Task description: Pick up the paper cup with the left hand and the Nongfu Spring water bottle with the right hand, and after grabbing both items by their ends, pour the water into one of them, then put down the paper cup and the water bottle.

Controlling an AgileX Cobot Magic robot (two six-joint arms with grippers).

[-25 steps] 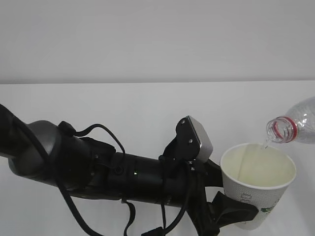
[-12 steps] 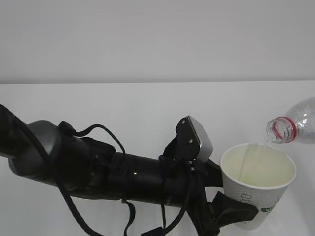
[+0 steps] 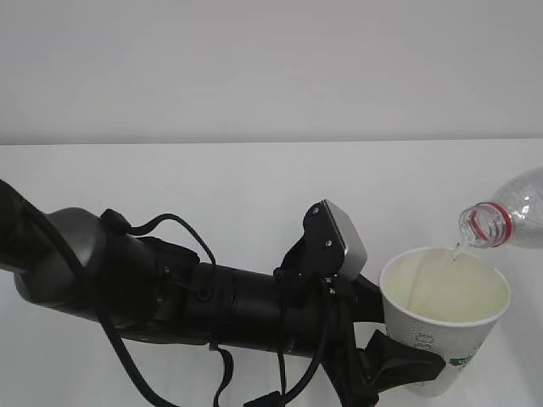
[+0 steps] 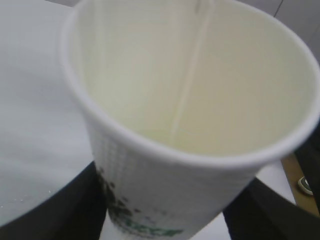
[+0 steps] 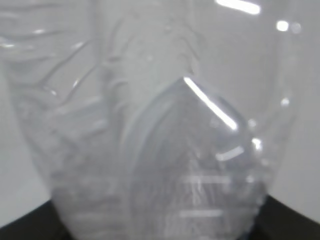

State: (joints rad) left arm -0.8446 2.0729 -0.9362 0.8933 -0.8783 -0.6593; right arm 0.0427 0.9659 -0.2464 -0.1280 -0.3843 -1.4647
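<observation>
Exterior view: the left hand (image 3: pixel 399 363) clamps the paper cup (image 3: pixel 445 326) low on its wall, the cup upright at its tip. Above the cup's far rim, the Nongfu Spring water bottle (image 3: pixel 506 216) tilts mouth-down, a thin stream falling inside. Pouring well probably means keeping the cup level and the bottle mouth over the opening.

Left wrist view: black fingers (image 4: pixel 80 202) flank the cup; the water (image 4: pixel 165 139) pools shallowly at the bottom.

Right wrist view: the bottle fills the frame, dark jaws of the right hand (image 5: pixel 155 227) at its lower corners, evidently gripping it.
</observation>
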